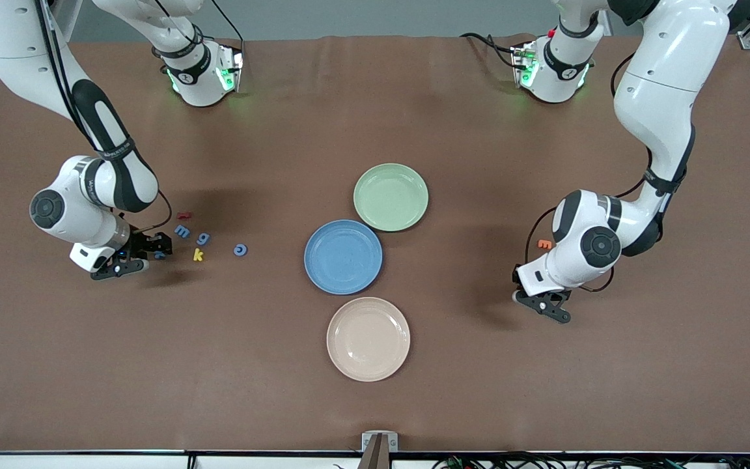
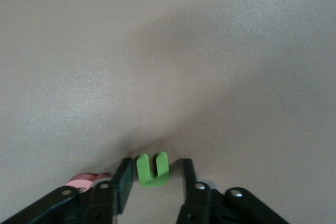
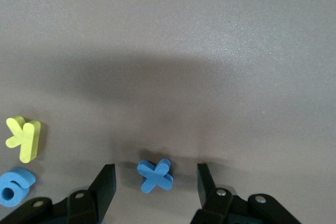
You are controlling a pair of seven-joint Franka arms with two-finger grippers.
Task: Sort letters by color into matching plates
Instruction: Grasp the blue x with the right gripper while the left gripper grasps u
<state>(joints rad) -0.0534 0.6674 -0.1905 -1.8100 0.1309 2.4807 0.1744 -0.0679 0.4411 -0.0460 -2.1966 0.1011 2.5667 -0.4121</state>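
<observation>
Plates first: I count three on the table, a pale green plate [image 1: 390, 197], a blue plate [image 1: 343, 256] touching it, and a cream plate [image 1: 368, 339] nearest the front camera, all bare. My right gripper [image 3: 152, 184] is down at the table toward the right arm's end, its fingers [image 3: 104, 184] spread apart with a blue x letter [image 3: 155, 174] lying on the cloth between them, touching neither. Just beside that claw I see a yellow k [image 1: 198, 255], a blue g [image 1: 203, 238], a blue m [image 1: 181, 230] and a red letter [image 1: 183, 215], with a blue c [image 1: 239, 249] a little nearer the plates, so four blue letters show near it. My left gripper [image 2: 153, 184] is low over the table toward the left arm's end, its fingers [image 2: 124, 184] also apart, a single green u letter [image 2: 152, 170] lying between them, close to one finger. A pink letter [image 2: 84, 181] peeks out just beside that finger, and one orange letter [image 1: 544, 244] lies near the left arm's wrist.
</observation>
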